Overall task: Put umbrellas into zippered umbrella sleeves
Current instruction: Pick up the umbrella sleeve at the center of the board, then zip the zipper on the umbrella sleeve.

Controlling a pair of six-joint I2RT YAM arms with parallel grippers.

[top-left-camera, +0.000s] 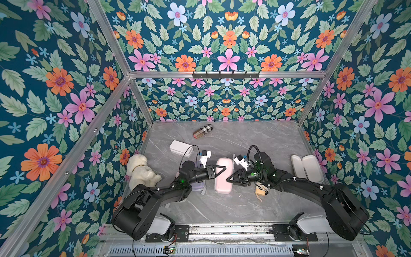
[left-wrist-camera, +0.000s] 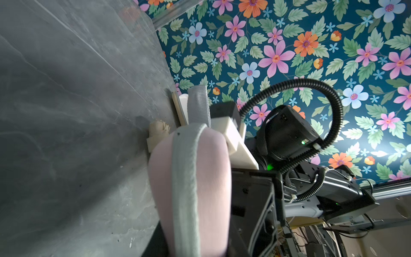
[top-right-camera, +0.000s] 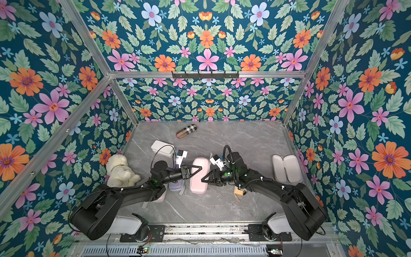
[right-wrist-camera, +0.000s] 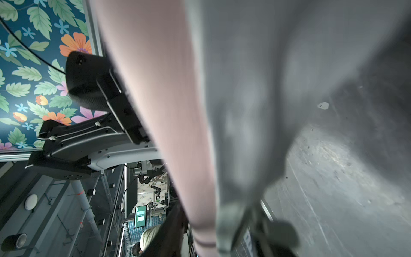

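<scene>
A closed pink umbrella sleeve (top-left-camera: 223, 187) is held up above mid-table in both top views. My left gripper (top-left-camera: 224, 167) reaches in from the left and is shut on its far part; in the left wrist view the pink shell (left-wrist-camera: 209, 178) and its grey zip band fill the jaws. My right gripper (top-left-camera: 228, 179) meets the sleeve's right edge. In the right wrist view its fingers stand apart around the pink edge (right-wrist-camera: 169, 111) and a blurred grey strap (right-wrist-camera: 244, 111). A cream umbrella (top-left-camera: 259, 191) lies under the right arm. No umbrella shows inside the pink sleeve.
A lavender sleeve (top-left-camera: 197, 186) lies partly under the left arm. An open sleeve (top-left-camera: 308, 168) with a pale inside rests by the right wall. A white box (top-left-camera: 181, 148), a plaid roll (top-left-camera: 202, 131) and a white plush toy (top-left-camera: 142, 171) sit at the back and left.
</scene>
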